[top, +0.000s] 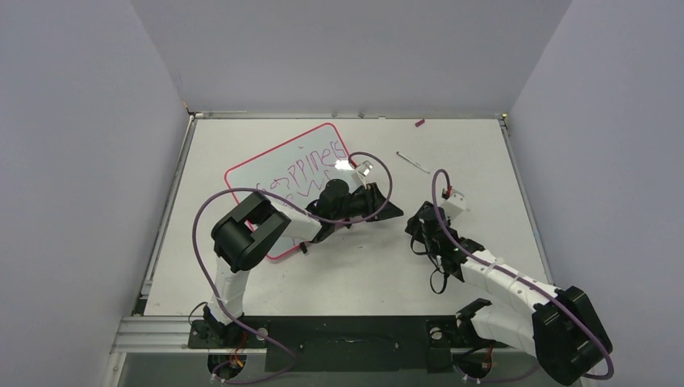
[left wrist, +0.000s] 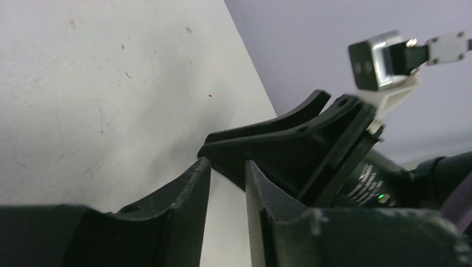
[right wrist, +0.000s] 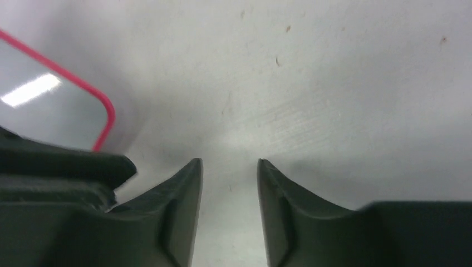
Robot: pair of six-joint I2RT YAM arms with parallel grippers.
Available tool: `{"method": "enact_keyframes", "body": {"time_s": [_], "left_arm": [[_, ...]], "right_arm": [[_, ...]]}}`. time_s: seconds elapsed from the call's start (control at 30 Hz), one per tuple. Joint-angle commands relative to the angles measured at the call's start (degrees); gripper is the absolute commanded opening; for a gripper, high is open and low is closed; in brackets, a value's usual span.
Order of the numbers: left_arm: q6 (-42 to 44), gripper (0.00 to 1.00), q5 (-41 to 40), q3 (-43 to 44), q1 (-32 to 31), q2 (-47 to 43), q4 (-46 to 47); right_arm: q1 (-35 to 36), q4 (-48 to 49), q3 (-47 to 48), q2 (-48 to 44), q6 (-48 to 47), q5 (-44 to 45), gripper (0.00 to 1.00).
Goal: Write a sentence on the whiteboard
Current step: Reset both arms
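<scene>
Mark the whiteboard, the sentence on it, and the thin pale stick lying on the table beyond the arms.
whiteboard (top: 278,161), top view, bare white face above the writing.
sentence (top: 319,161), top view, middle letters of the upper line.
thin pale stick (top: 411,160), top view, its mid-length.

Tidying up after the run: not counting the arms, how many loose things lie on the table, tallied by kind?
whiteboard: 1
thin pale stick: 1
small magenta piece: 1
Total: 3
</scene>
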Motion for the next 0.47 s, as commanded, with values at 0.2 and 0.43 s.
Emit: {"method": "enact_keyframes", "body": {"time_s": [0.2, 0.43], "left_arm": [[8.1, 0.39, -5.6, 1.4, -0.6, -8.1, -7.9], [8.8, 0.45, -5.9, 1.0, -0.9, -9.7, -8.3]], "right_arm": [[-3.6, -1.3, 7.9, -3.6, -8.9, -0.4, 0.85], [-3.6, -2.3, 9.0, -6.7, -9.3, 2.0, 0.85]]}}
